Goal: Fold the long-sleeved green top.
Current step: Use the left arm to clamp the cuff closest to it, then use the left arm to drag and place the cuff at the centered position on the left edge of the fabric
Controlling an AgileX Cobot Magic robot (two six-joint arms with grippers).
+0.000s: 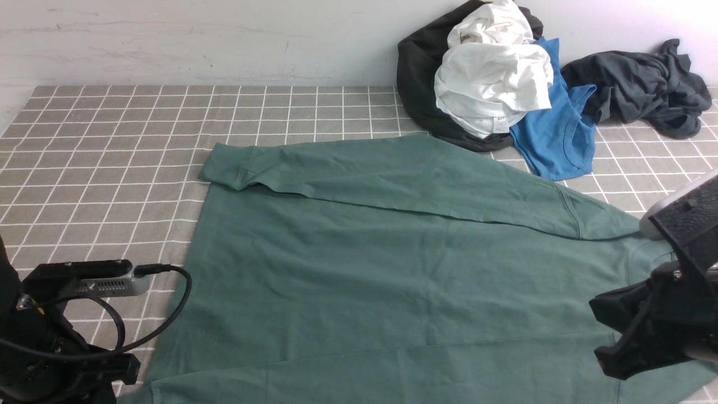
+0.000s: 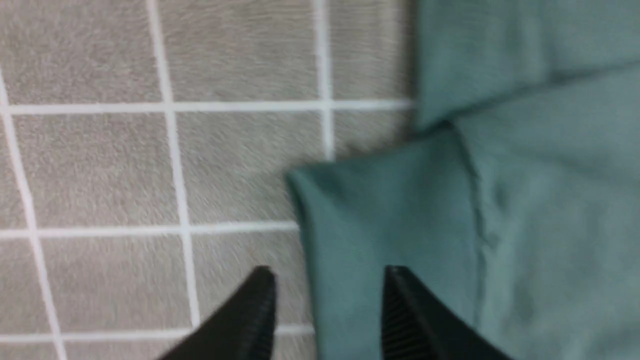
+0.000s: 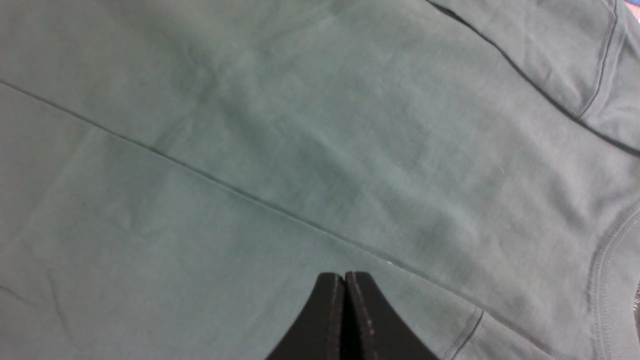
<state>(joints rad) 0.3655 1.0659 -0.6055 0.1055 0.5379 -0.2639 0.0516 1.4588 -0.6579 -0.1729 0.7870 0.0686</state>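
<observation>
The large dark green cotton long-sleeved top (image 1: 359, 264) lies flat on the checked desk (image 1: 101, 140), sleeves (image 1: 392, 174) apparently folded in; body folds remain. Left gripper (image 2: 330, 275) jaws stand apart at a cuff (image 2: 380, 210), right gripper (image 3: 345, 277) jaws closed, empty.

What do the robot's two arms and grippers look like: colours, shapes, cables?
Both arms are black. The left arm carries a silver-grey box with a thick black cable looping from it. The right arm has a light grey shell and a dotted black plate. The left gripper and right gripper have black, tapering fingers; the left's inner faces are ribbed.
</observation>
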